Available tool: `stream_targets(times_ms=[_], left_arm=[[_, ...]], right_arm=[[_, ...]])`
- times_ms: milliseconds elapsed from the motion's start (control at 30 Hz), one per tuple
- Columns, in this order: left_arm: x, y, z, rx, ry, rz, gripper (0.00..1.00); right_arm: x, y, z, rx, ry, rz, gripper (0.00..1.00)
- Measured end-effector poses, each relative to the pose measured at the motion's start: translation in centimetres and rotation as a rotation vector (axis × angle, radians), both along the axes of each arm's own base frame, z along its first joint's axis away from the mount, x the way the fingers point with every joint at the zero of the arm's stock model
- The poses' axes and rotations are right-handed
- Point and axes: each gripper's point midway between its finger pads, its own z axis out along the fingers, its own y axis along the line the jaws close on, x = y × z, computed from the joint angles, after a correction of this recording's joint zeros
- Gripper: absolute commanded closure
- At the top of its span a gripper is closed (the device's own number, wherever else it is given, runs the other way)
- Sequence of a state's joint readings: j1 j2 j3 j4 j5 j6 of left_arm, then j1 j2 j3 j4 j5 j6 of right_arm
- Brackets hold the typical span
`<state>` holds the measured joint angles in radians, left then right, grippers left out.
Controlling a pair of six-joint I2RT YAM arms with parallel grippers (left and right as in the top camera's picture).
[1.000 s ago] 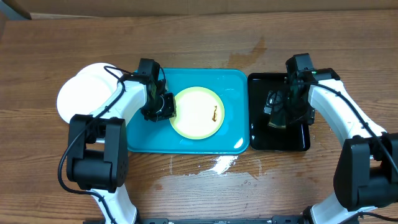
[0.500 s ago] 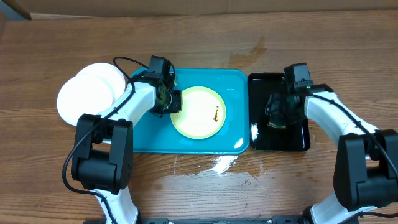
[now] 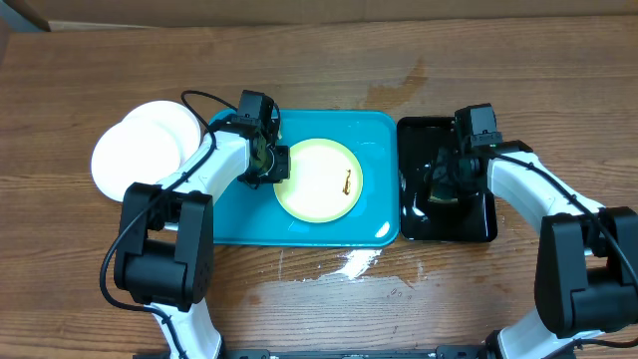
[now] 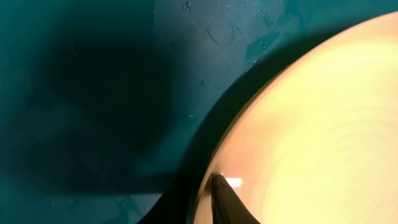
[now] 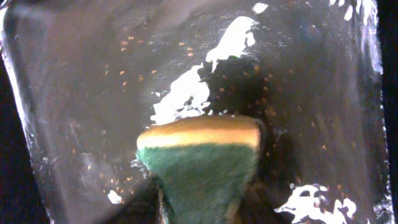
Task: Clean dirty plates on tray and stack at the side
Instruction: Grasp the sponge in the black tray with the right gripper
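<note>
A pale yellow-green plate point(image 3: 319, 179) with a dark smear point(image 3: 344, 182) lies on the turquoise tray point(image 3: 369, 130). My left gripper point(image 3: 277, 165) is at the plate's left rim. In the left wrist view one dark finger point(image 4: 227, 202) lies on top of the plate point(image 4: 311, 124) just inside its edge, and the rim casts a shadow on the tray point(image 4: 93, 93); the jaws are pinched on the rim. Two white plates point(image 3: 140, 150) sit stacked to the left of the tray. My right gripper point(image 5: 202, 199) is shut on a green-and-yellow sponge point(image 5: 199, 162) in the black tray point(image 3: 478, 224).
The black tray point(image 5: 93, 93) is wet, with white foam patches and small orange specks. A water spill point(image 3: 349, 264) spreads on the wooden table just in front of the turquoise tray. Bare wood lies behind both trays.
My left gripper shifted up along the plate's left rim and narrowed onto it. My right gripper's jaws closed from wide open onto the sponge.
</note>
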<state>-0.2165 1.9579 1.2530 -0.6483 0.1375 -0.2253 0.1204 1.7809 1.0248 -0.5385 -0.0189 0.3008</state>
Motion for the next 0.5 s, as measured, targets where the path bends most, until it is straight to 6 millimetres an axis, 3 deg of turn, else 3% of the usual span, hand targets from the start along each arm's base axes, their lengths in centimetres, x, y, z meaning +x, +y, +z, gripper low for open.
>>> stream_targets(times_ms=[133, 367, 400, 500], left_arm=[[0.0, 0.0, -0.1, 0.000, 0.000, 0.000, 0.80], [0.0, 0.0, 0.0, 0.000, -0.001, 0.000, 0.80], [0.0, 0.0, 0.0, -0.001, -0.001, 0.000, 0.80], [0.0, 0.0, 0.0, -0.001, -0.003, 0.000, 0.81]], right_arm=[[0.1, 0.0, 0.3, -0.005, 0.003, 0.016, 0.40], [2.5, 0.2, 1.4, -0.007, -0.097, 0.027, 0.41], [2.7, 0.2, 1.4, -0.008, -0.102, 0.028, 0.44], [2.9, 0.1, 1.2, -0.011, -0.112, 0.029, 0.75]])
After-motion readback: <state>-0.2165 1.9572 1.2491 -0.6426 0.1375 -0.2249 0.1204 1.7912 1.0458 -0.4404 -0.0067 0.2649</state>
